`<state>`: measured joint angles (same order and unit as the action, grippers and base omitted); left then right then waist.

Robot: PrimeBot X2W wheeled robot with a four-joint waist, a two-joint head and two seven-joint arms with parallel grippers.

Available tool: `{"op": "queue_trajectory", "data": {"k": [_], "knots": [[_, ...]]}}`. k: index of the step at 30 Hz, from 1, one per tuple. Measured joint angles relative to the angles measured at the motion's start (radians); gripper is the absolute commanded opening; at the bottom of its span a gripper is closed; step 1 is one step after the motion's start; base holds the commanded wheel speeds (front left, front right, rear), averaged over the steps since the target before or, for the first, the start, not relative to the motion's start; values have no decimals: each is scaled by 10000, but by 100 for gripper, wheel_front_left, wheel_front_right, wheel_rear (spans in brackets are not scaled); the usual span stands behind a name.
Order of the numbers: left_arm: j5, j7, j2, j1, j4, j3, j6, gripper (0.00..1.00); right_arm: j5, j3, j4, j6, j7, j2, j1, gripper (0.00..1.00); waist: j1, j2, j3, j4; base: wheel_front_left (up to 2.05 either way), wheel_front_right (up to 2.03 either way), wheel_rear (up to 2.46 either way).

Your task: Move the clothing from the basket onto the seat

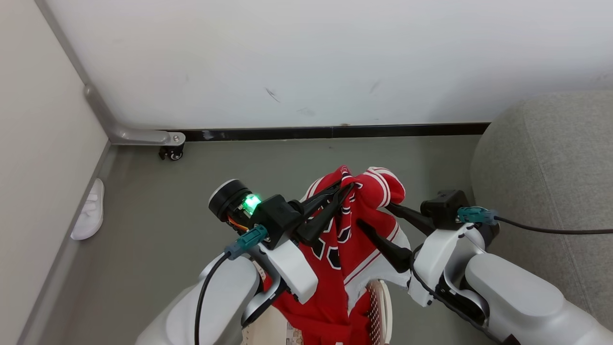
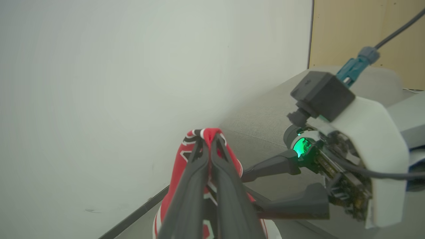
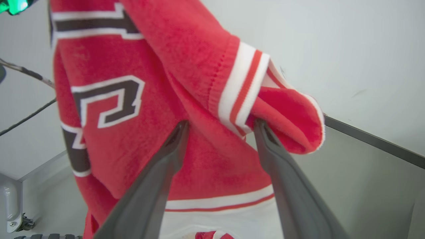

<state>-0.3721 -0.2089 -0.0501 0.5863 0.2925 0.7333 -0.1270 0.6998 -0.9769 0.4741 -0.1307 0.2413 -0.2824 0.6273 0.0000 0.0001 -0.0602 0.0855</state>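
Mostly hidden beneath both arms, the basket (image 1: 380, 306) peeks out under the clothing (image 1: 349, 239), which the left gripper (image 1: 347, 186) pinches aloft beside the seat (image 1: 541, 158). The right gripper (image 1: 374, 214) stands spread, tips against the cloth.

The clothing (image 3: 215, 166) is soft, fuzzy knit cloth; the sofa (image 1: 550, 158) coarse woven fabric; the floor (image 1: 287, 163) smooth and matt.
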Motion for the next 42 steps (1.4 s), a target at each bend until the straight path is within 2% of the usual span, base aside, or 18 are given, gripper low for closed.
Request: {"op": "queue_trajectory", "data": {"k": [12,20,21,22,23,32,42], "knots": [[-205,0,-171,16,2,270,0,0,25,-443,165,0,54,-35,179,100,0,0,-91,278,0,0,0],[-328,-2,-211,77,-2,560,0,0,136,-1116,151,-2,61,288,517,100,0,0,-90,408,0,0,0],[-328,-2,-224,81,-2,560,0,0,155,-1179,138,-2,63,322,556,50,0,0,-90,413,0,0,0],[-334,-2,-238,93,0,566,0,0,211,-1244,128,-2,63,336,577,35,0,0,-89,415,0,0,0],[-345,-2,-253,111,0,570,0,0,228,-1331,123,-2,63,339,581,0,0,0,-88,417,0,0,0],[-577,-8,-445,207,79,564,0,0,337,-1400,115,-2,63,286,586,0,0,0,-48,381,0,0,0],[-677,-10,-506,207,253,357,0,0,397,-623,-134,-2,63,98,595,0,0,0,-21,229,0,0,0]]}}
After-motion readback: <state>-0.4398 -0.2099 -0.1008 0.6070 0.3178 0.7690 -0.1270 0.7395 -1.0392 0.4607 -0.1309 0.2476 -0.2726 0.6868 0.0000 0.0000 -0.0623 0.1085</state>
